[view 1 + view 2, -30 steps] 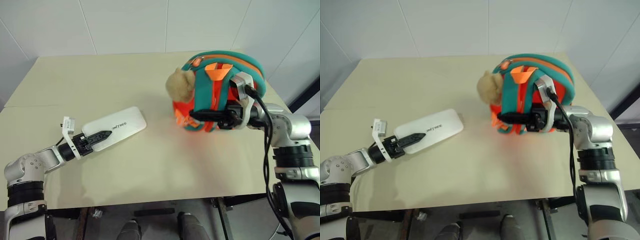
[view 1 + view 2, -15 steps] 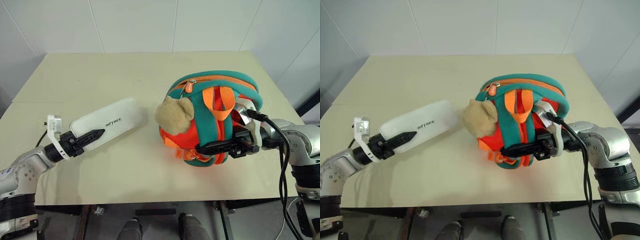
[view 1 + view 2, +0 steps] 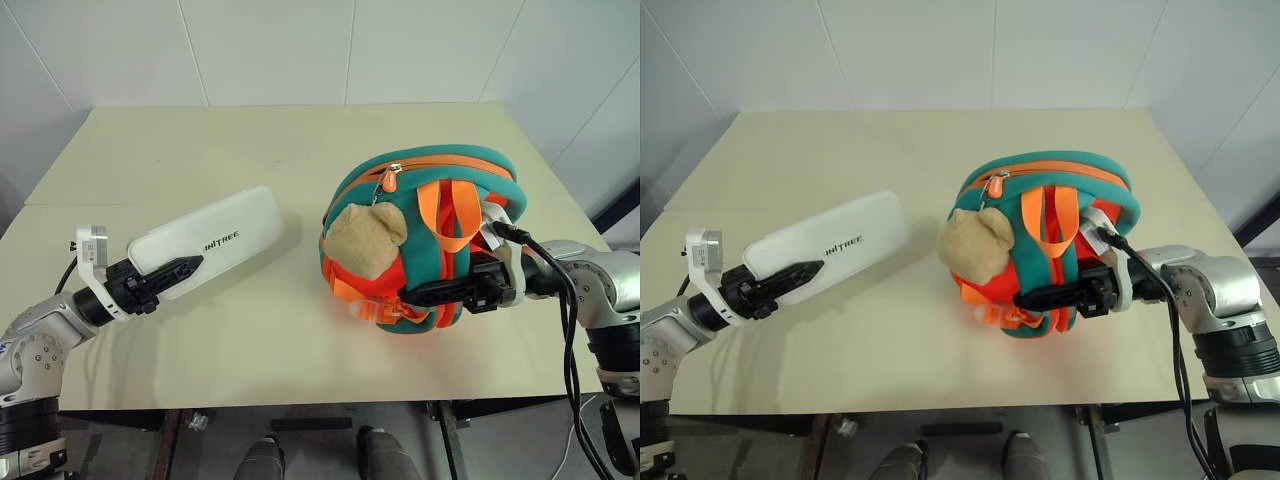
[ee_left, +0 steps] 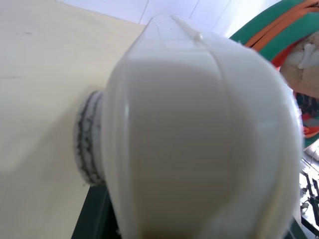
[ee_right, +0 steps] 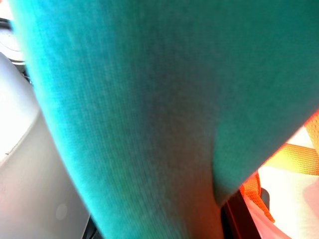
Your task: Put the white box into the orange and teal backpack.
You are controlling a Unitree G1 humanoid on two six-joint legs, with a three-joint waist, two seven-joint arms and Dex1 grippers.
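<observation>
White box (image 3: 207,241): clamped at its near end in left gripper (image 3: 172,272), raised off the table (image 3: 200,140), left of the orange and teal backpack (image 3: 440,200) (plush bear (image 3: 365,242) facing it). Right gripper (image 3: 440,292): clenched on the backpack's teal strap.

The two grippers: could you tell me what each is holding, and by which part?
Left gripper holds the white box by its near end. Right gripper is shut on the backpack at its teal lower front.
</observation>
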